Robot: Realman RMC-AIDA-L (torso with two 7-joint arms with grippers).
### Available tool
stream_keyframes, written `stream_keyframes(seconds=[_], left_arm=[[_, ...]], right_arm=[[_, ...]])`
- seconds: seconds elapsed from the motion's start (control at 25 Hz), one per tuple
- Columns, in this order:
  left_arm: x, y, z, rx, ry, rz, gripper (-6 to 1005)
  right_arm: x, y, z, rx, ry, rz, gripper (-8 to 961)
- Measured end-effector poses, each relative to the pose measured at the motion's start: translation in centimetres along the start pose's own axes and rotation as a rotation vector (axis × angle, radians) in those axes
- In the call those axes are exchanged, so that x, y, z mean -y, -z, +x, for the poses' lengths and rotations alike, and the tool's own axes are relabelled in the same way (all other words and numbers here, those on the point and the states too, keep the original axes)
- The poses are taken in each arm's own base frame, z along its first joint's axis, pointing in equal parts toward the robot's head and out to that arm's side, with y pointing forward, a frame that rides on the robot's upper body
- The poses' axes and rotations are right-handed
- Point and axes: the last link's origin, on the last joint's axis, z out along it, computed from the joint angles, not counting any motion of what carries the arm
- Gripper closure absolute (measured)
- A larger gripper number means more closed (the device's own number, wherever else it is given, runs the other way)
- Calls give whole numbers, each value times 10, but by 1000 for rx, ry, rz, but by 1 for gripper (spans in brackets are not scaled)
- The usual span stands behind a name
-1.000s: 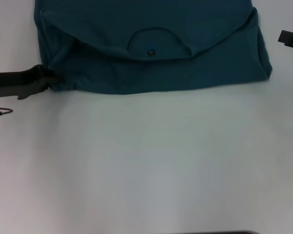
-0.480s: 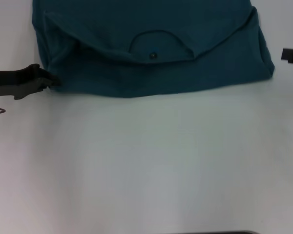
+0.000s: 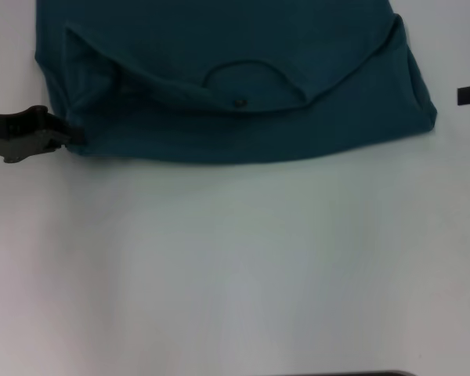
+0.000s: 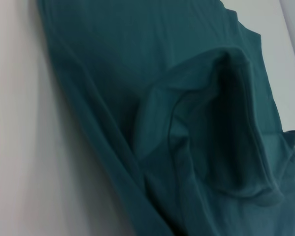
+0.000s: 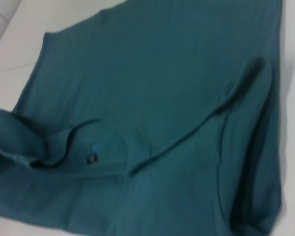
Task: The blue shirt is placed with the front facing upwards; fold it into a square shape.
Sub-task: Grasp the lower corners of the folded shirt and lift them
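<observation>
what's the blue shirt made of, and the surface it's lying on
The blue shirt looks like a soft matte knit, probably cotton jersey: it drapes in loose folds with stitched seams, best seen in the left wrist view. The table looks like a smooth, hard white surface, perhaps laminate; its exact material can't be told.

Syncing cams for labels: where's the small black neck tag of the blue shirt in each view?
Head view: the tag sits just below the round neckline, mid-upper frame, on the blue shirt.
Left wrist view: not in it; only folded fabric shows.
Right wrist view: tag in the lower left part, beside the neckline.
Shared landmark: the curved folded-over edge by the neckline.
</observation>
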Motion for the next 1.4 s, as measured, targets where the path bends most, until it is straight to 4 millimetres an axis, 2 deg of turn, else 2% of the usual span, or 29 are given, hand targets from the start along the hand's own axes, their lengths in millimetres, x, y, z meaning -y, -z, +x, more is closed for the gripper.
stream_keyframes(seconds=[0.52,1.08,1.4], left_arm=[[-4,1,0,14,-7,-12,959],[-10,-3,6,1,-19,-25,956],[-11,-3,7,-2,-20,-24,955]], right_arm=[[-4,-63,-3,-2,-17,92,484],[-9,-84,3,-18,-32,92,497],[-10,-84,4,-45,-36,87,504]])
